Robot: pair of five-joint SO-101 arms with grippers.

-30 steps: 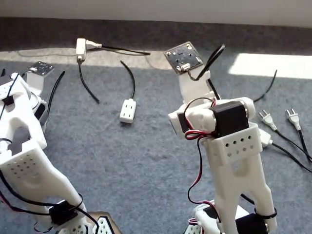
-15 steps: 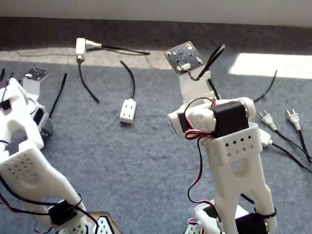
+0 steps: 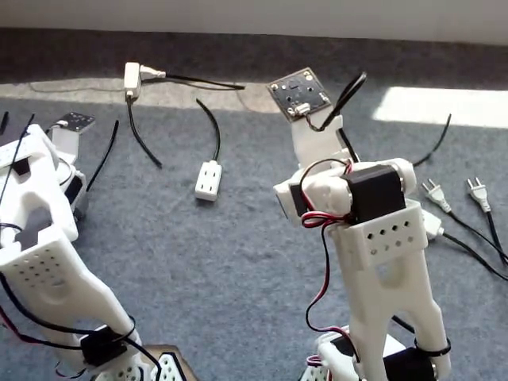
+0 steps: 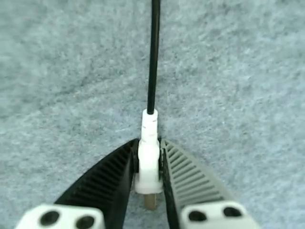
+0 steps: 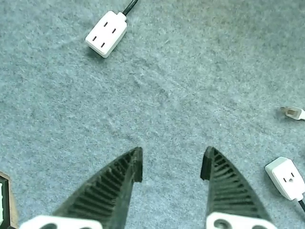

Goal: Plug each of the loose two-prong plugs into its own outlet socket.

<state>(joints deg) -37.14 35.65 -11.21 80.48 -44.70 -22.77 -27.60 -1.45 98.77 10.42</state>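
Left tool (image 4: 148, 142) clamps a white plug (image 4: 148, 162) over grey carpet (image 4: 238, 71); right tool (image 5: 172, 157) is part open.

The tabletop (image 3: 238, 262) is covered in grey carpet. Near its middle lies a white outlet socket (image 3: 208, 181) on a black cord. A far socket (image 3: 132, 79) lies by the back edge. At the right a loose two-prong plug (image 3: 431, 190) lies near a second plug (image 3: 476, 189).

Grey-blue carpet (image 3: 238, 262); sunlit patch (image 3: 444, 105); pale wall (image 3: 254, 12) behind.
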